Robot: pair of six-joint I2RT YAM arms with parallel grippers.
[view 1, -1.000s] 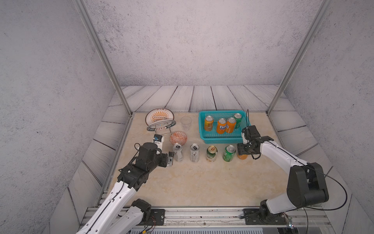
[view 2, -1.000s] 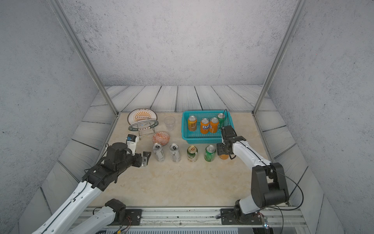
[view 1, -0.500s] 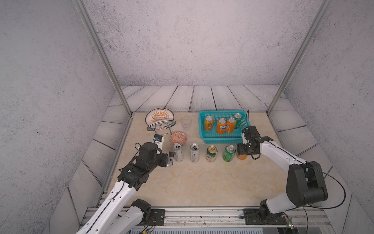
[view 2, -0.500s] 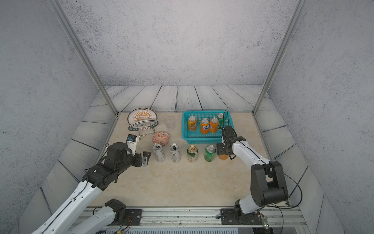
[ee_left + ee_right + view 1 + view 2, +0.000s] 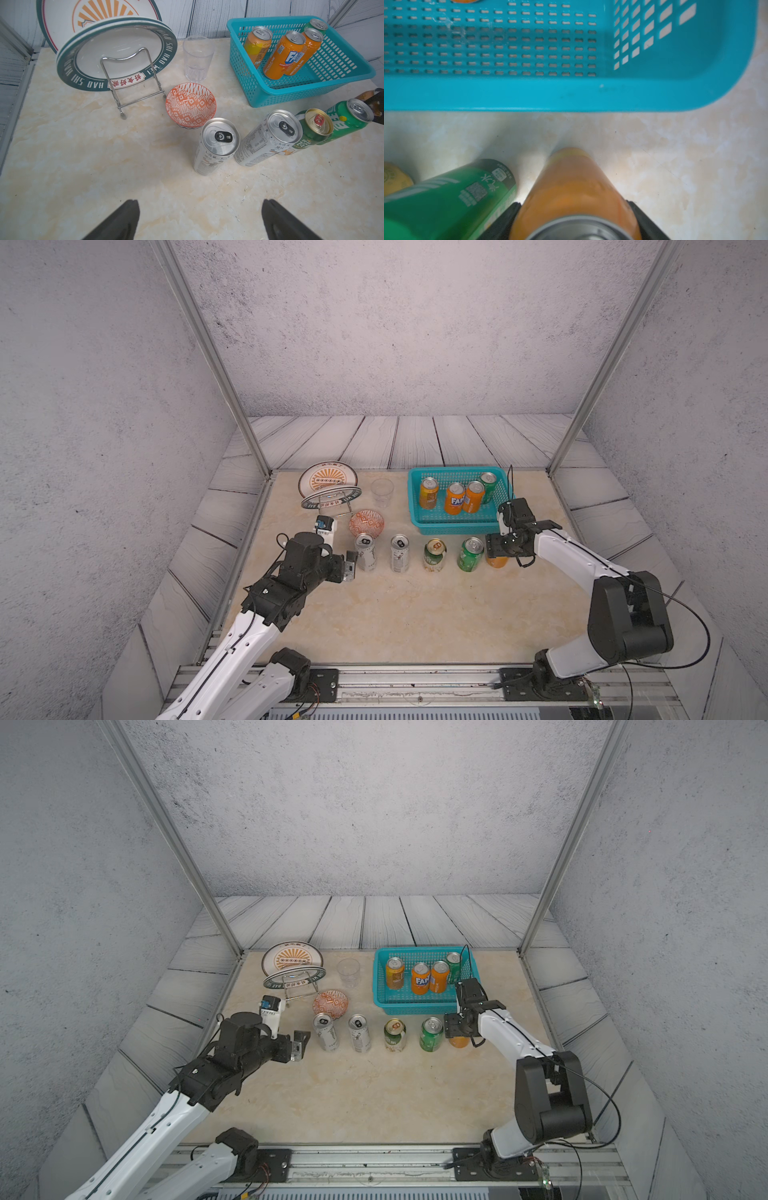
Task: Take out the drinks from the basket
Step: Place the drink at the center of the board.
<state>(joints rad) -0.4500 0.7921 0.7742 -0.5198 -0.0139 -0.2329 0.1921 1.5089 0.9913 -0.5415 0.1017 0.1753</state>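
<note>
Right wrist view: an orange can [image 5: 575, 187] stands upright on the marbled table [image 5: 675, 155] at lower centre, between the black fingers [image 5: 504, 220] of the right gripper [image 5: 572, 205]. Whether they clamp it or merely flank it, I cannot tell. Just beside it, at lower left, stands a green can [image 5: 446, 197]. The teal basket [image 5: 550, 95] fills the upper frame, its rim near the orange can but apart from it.

In both top views, right of centre, the orange can ends a row in front of the basket. From the left the row runs: white cans [image 5: 365, 551], a green-and-cream can [image 5: 434, 556], the green can, then the orange can. Inside the basket stand three orange cans [image 5: 455, 498] and a far green can [image 5: 487, 486].

Left of the row, the left gripper [image 5: 350, 566] hovers just beside the leftmost white can. Its jaws are wide apart and hold nothing.
</note>
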